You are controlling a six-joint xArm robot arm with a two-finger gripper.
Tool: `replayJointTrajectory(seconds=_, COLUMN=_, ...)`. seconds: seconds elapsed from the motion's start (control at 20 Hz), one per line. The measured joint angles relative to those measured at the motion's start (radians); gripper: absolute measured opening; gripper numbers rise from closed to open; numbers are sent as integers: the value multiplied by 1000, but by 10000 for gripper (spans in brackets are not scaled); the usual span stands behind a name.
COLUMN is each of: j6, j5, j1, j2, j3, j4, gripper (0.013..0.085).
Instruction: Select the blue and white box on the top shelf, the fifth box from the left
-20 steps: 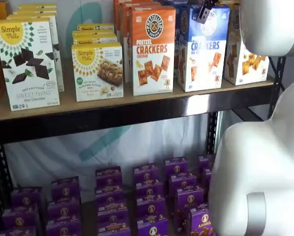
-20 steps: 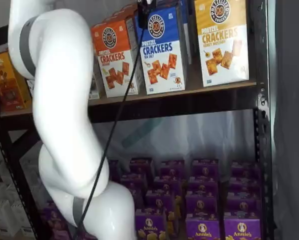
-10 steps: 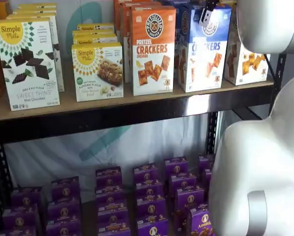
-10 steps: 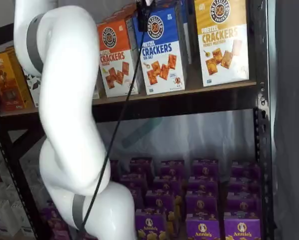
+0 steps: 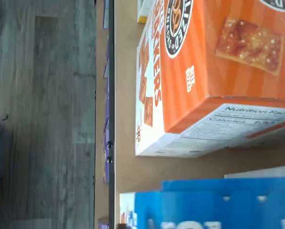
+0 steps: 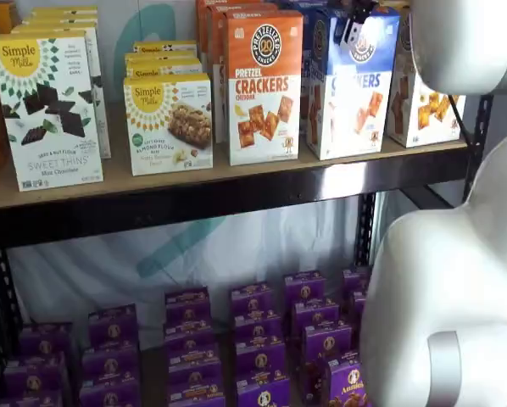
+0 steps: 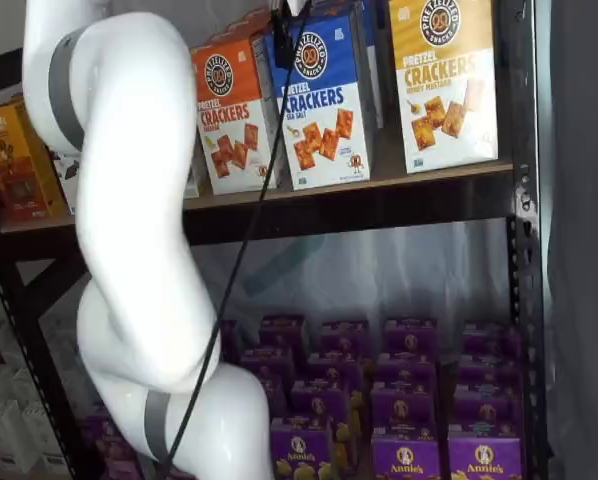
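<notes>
The white arm (image 7: pixel 129 250) looms before the top shelf (image 6: pixel 236 182), where the blue and white box (image 6: pixel 348 85) stands right beneath the gripper (image 6: pixel 353 25), the orange-topped cracker box (image 6: pixel 264 85) just beside it, though whether those black fingers are parted I cannot tell.

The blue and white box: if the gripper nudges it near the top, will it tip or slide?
Probably tip: the blue and white box stands tall on a narrow base on the top shelf. It looks like stiff cardboard, likely light. The orange cracker box beside it could get knocked too.
</notes>
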Motion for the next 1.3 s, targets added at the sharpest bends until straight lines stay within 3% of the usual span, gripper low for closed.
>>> replayJointTrajectory(seconds=0.05, j6=0, j5=-1, j1=0, j2=-1, j3=1, j4=0, gripper=770)
replayJointTrajectory(seconds=0.15, j6=-1, j5=-1, j1=-2, j2=-1, j3=1, j4=1, gripper=690)
replayJointTrajectory(seconds=0.45, j6=-6, j5=0, j1=-7, j2=-3, j3=3, j4=4, gripper=690)
replayJointTrajectory(seconds=0.6, j6=-8, j5=-1, j1=-10, j2=-7, j3=7, j4=4, gripper=610)
replayJointTrajectory(seconds=1.1, j6=6, j5=72, j1=-6, j2=-23, j3=-18, j4=2, gripper=610)
replayJointTrajectory(seconds=1.3, j6=5, j5=97, j1=-9, j2=-70, j3=16, j4=-6, gripper=610)
